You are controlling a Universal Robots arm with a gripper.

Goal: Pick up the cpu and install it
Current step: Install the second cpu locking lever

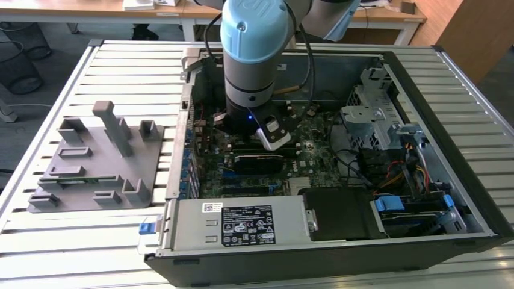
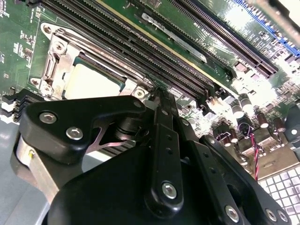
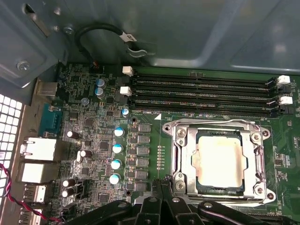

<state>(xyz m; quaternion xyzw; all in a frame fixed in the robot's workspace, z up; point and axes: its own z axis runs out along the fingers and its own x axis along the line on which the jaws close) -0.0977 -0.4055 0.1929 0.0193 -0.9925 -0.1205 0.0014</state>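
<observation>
In the exterior view, the arm (image 1: 255, 54) reaches down into the open case (image 1: 449, 150), which lies on a slatted table (image 1: 120, 66). The gripper (image 1: 269, 133) hangs low over the board (image 1: 241, 174), near its middle. A grey fixture plate (image 1: 92, 165) with upright posts stands on the table at the exterior view's left, well apart from the case; no chip is visible on it. In the second wrist view, the gripper (image 2: 157, 93) linkage crosses the foreground, and the fingers (image 2: 161, 117) appear drawn together into one narrow blade with nothing between them. Just beyond the tips sits the socket (image 2: 51, 65), with the cpu (image 2: 86, 82) lying flat inside its frame. The memory slots (image 2: 154, 51) run beside the socket. In the first wrist view, the cpu (image 3: 220, 161) rests squarely in the socket (image 3: 180, 159), pale metal top facing up, and the gripper (image 3: 161, 187) tips stand just beside the socket frame, clear of the chip. Judged from this, the pick and the placement are done: the chip is seated and released. Whether the socket retention is fully latched cannot be told.
</observation>
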